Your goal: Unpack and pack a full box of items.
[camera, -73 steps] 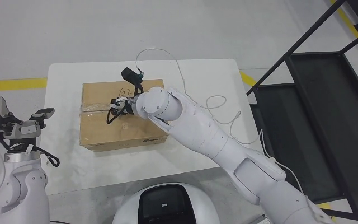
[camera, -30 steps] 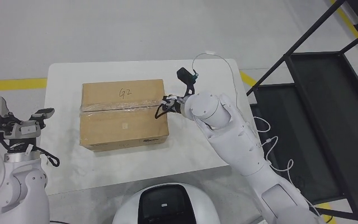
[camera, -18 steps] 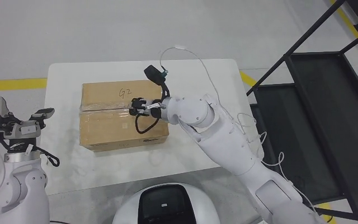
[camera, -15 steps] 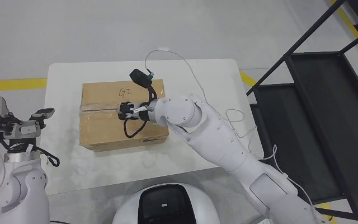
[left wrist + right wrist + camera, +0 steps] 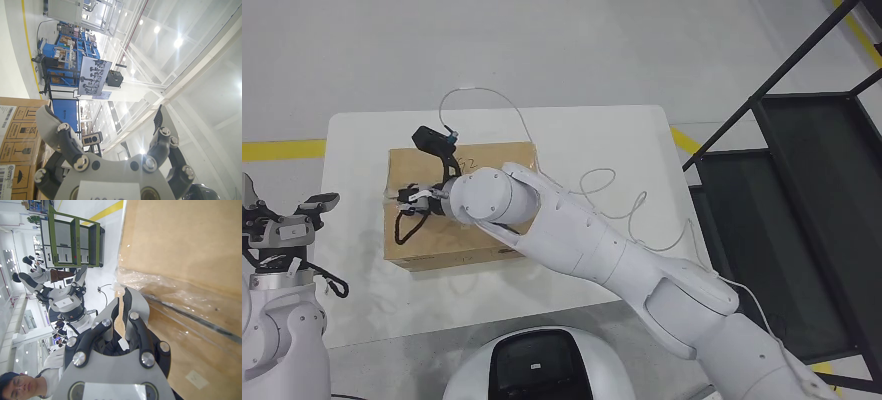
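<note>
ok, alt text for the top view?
The right arm stretches across a closed cardboard box on a white table, its claw over the box end nearest the left arm. The left arm sits off the table's near corner; a black rack stands beside the table.

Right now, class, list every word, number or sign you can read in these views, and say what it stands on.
"G2": handwritten on top of the box, partly behind the arm.
Printed labels and barcodes on the cartons: too small and sideways to read.
Sticker on the left hand: too blurred to read.
</note>
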Tool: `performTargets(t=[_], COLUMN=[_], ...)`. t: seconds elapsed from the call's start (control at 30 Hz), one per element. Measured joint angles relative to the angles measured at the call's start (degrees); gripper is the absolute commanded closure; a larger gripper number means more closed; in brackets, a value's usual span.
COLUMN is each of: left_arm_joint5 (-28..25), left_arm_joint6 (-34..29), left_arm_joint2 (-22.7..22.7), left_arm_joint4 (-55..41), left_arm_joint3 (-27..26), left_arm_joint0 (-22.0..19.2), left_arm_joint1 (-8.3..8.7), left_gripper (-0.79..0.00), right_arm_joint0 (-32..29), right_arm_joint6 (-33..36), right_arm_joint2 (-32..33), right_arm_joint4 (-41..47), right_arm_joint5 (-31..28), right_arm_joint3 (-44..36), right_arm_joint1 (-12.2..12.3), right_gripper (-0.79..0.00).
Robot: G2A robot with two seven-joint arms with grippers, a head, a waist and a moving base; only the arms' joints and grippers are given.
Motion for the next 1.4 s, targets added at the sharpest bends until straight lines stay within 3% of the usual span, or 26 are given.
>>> performTargets(t=[0.27, 0.47, 0.63, 0.93, 1.4], left_arm_joint5=[0.0, 0.0, 0.0, 0.0, 0.0], left_arm_joint6=[0.0, 0.0, 0.0, 0.0, 0.0], left_arm_joint2=[0.0, 0.0, 0.0, 0.0, 0.0], left_arm_joint4=[0.0, 0.0, 0.0, 0.0, 0.0], left_arm_joint3=[0.0, 0.0, 0.0, 0.0, 0.0], left_arm_joint0=[0.0, 0.0, 0.0, 0.0, 0.0], left_arm_joint1=[0.0, 0.0, 0.0, 0.0, 0.0], left_gripper=[-0.785, -0.785, -0.785, -0.785, -0.785], right_arm_joint0=[5.7, 7.76, 8.47, 7.14, 1.28], right_arm_joint6=[1.76, 2.52, 3.67, 7.21, 16.07], right_arm_joint2=[-3.9, -4.15, -3.22, -0.36, 6.68], right_arm_joint4=[-0.55, 0.06, -0.44, -5.55, -17.42], right_arm_joint5=[10.71, 12.22, 12.41, 16.65, 24.38], right_arm_joint3=[7.15, 9.76, 11.34, 9.83, -2.75], right_arm_joint1=[-4.23, -6.35, -6.76, -4.3, 3.08], right_gripper=[0.0, 0.0, 0.0, 0.0, 0.0])
